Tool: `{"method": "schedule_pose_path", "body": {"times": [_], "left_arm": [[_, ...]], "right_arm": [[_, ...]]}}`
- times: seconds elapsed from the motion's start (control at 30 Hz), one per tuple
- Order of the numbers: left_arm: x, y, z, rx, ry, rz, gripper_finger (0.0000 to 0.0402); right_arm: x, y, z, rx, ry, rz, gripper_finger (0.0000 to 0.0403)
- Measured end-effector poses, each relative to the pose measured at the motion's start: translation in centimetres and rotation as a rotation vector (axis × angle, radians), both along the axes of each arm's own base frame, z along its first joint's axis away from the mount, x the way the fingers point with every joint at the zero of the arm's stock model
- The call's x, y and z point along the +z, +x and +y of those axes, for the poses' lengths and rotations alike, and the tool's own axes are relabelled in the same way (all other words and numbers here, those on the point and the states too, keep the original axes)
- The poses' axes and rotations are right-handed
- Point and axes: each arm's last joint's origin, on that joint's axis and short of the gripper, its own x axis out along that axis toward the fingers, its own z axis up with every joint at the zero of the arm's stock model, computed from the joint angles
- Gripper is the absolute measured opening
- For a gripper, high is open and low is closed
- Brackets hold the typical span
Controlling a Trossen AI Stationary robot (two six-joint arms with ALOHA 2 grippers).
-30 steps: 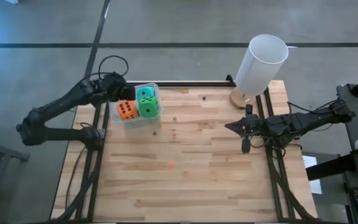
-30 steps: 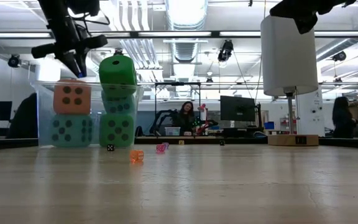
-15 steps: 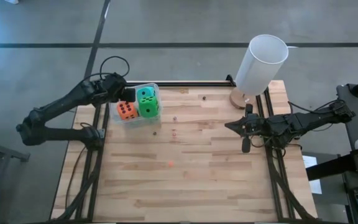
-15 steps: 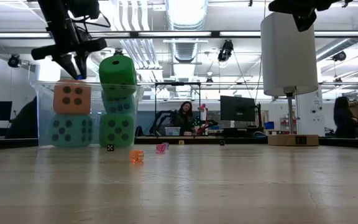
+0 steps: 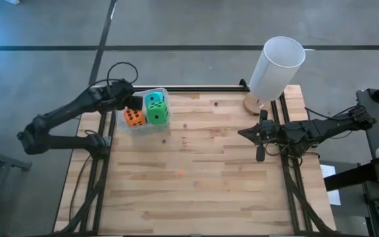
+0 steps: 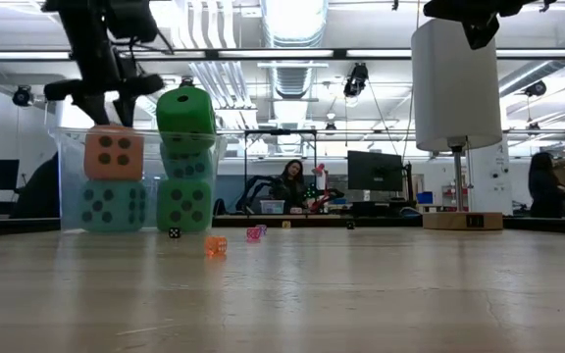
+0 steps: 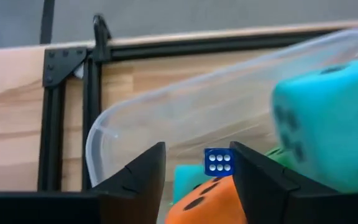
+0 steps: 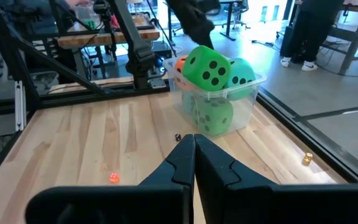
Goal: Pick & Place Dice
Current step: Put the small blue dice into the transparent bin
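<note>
I see left gripper point(image 7: 194, 180) parted over the tub point(image 7: 142, 118), small blue die point(image 7: 218, 162) loose between fingers | orange die point(image 7: 207, 202) beneath | right gripper point(image 8: 194, 155) closed, empty, mid-table.

Two dark fingers point(image 7: 138, 180) of the left gripper point(image 7: 194, 180) stand apart, with a clear gap between them. In that gap sits a tiny blue die point(image 7: 219, 162) with white pips, resting on top of a soft orange cube with black pips point(image 7: 207, 202). A large teal cube with dark pips point(image 7: 328, 127) fills one side. A clear plastic tub point(image 7: 166, 115) curves around them, on a pale wooden table point(image 7: 11, 99) crossed by black metal rails point(image 7: 92, 118).
</note>
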Motion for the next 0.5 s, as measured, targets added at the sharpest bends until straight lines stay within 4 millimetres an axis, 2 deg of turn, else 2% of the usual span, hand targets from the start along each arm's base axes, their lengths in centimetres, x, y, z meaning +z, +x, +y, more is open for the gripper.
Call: {"method": "schedule_pose_path", "body": {"times": [0.13, 0.23, 0.5], "left_arm": [[-1.8, -0.2, -0.1, 0.002, -0.031, 0.042, 0.0189], [-2.2, -0.2, -0.1, 0.024, -0.028, 0.029, 0.0192], [-0.8, -0.1, 0.0, 0.013, -0.001, 0.002, 0.019]], "right_arm": [[0.0, 0.0, 0.0, 0.0, 0.0, -0.001, 0.0008], [0.1, 0.0, 0.0, 0.0, 0.003, -0.013, 0.0008], [0.3, 0.1, 0.0, 0.001, 0.007, -0.034, 0.0008]]}}
